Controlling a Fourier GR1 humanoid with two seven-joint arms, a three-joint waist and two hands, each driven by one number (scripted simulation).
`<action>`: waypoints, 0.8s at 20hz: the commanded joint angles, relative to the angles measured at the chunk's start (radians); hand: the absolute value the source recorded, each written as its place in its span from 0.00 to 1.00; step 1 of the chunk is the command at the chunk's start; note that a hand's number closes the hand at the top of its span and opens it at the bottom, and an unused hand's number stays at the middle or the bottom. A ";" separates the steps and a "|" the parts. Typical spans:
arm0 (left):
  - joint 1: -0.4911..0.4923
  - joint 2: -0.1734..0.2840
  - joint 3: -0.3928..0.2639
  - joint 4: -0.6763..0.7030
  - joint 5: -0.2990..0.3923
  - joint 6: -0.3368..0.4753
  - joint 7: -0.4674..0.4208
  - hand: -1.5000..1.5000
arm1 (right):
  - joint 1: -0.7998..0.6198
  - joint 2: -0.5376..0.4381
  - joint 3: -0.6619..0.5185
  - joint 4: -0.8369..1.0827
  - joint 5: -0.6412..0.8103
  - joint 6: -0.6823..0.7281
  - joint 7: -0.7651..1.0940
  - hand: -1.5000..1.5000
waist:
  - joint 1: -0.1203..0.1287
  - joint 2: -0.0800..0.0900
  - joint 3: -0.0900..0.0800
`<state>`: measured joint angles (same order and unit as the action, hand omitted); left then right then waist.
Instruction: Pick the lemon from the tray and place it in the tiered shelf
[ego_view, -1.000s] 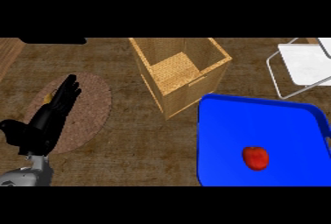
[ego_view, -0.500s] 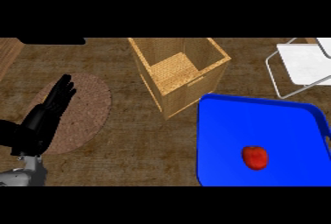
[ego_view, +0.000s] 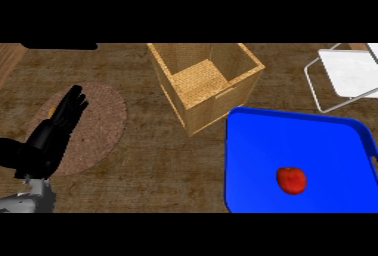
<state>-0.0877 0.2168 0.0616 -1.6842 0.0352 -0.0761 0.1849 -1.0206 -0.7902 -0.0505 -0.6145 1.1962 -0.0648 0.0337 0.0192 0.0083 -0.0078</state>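
A small red fruit (ego_view: 291, 180) lies on the blue tray (ego_view: 258, 145) at the lower right; it looks red rather than lemon yellow. A white wire-framed shelf (ego_view: 351, 75) shows at the upper right edge. My left hand (ego_view: 48, 137) hovers at the left over a round brown mat, fingers straight and open, pointing up and away, far from the tray. Nothing is in it. My right hand does not show.
A tall wooden open-topped box (ego_view: 207, 82) stands in the upper middle, near the tray's top left corner. A round woven mat (ego_view: 100, 127) lies on the wooden counter at the left.
My left hand has slid slightly left. The fruit, tray and box have not moved.
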 joint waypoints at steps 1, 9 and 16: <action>0.007 -0.013 -0.009 -0.005 -0.014 0.010 -0.014 0.50 | 0.008 -0.088 0.096 0.069 0.104 0.115 -0.071 0.00 | 0.003 0.000 0.007; 0.011 0.016 0.035 0.028 0.023 -0.034 -0.028 0.50 | -0.105 -0.051 -0.102 0.046 -0.026 -0.007 0.089 0.00 | -0.007 -0.006 0.008; 0.009 -0.018 -0.013 -0.001 -0.022 0.003 0.010 0.50 | -0.286 -0.041 -0.248 -0.008 -0.166 0.032 0.187 0.00 | -0.006 -0.011 0.008</action>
<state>-0.0979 0.2096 0.0657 -1.6703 0.0281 -0.0810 0.1878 -1.2341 -0.8214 -0.2313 -0.5935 1.0867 -0.0368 0.1674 0.0152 0.0014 0.0003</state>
